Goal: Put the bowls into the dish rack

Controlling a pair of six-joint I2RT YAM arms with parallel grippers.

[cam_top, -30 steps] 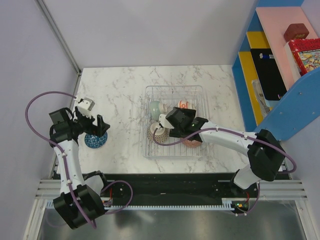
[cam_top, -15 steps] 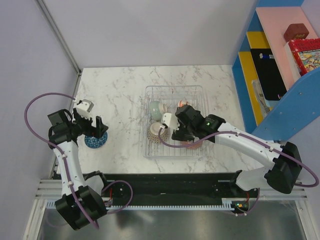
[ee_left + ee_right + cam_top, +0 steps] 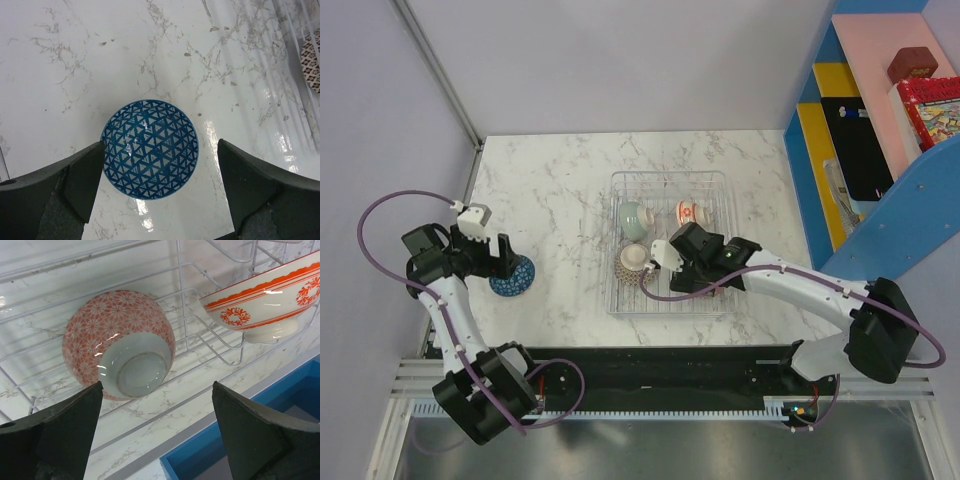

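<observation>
Left tool is seen with its fingers spread wide apart, one on each side of a blue-patterned bowl. That bowl sits upright on the marble bench, well to the left of the dish rack. No contact between fingers and bowl can be made out, and nothing is gripped.

The right tool is likewise held apart and empty, low over the near right part of the rack. In front of it an orange flower-patterned bowl lies tipped on its side among the wires. A red-and-white bowl is propped just beyond.

From above, a pale green bowl and a brown-patterned bowl are also seen inside the rack, on its left side.

Four bowls are therefore judged to be loaded already. Only the blue one is left outside, so the task is taken to be nearly finished. What remains is for that bowl to be gripped, carried across and set between the wires.
</observation>
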